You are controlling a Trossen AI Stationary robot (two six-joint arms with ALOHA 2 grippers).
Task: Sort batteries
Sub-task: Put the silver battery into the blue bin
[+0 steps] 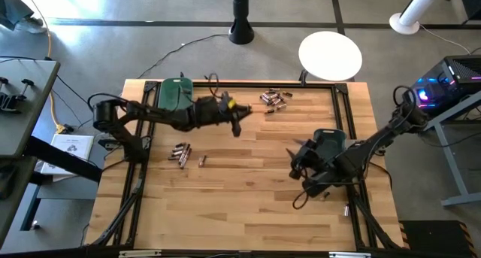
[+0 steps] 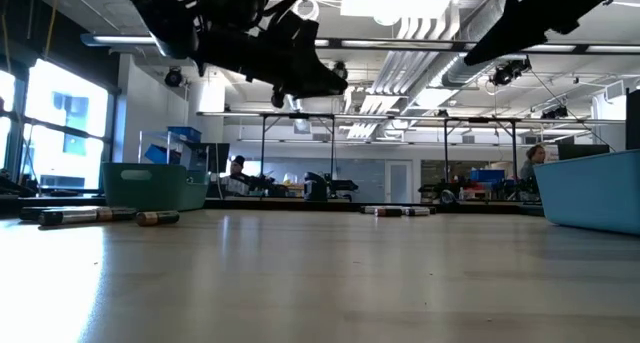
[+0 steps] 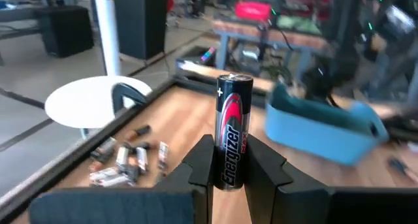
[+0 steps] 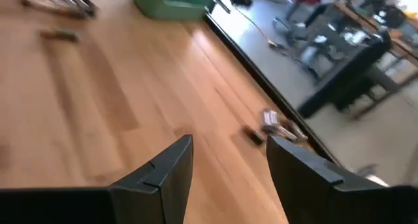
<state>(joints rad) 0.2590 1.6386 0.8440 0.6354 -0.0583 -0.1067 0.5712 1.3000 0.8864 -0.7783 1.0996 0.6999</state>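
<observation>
High view: the left gripper hangs over the far middle of the bench, just past the green bin. The right gripper sits near the blue bin on the right side. Loose batteries lie in two groups: a far pile by the back edge and a near pile on the left.

Low view: both arms are raised clear of the bench. The near pile lies at left in front of the green bin; the far pile shows mid-picture; the blue bin stands at right.

Left wrist view: the left gripper is closed narrowly on one black-and-red battery, held upright between its fingers, gripped at the lower half. The far pile lies below and the blue bin ahead. The step looks like bringing this cell to the right gripper to hand it over. To do it well, keep the cell upright and firmly pinched, hold it out steady for the right gripper, and part the fingers only once that one has it.

Right wrist view: the right gripper stands about half open and holds nothing, above bare bench. A few batteries lie near the bench edge ahead, the green bin farther off.
</observation>
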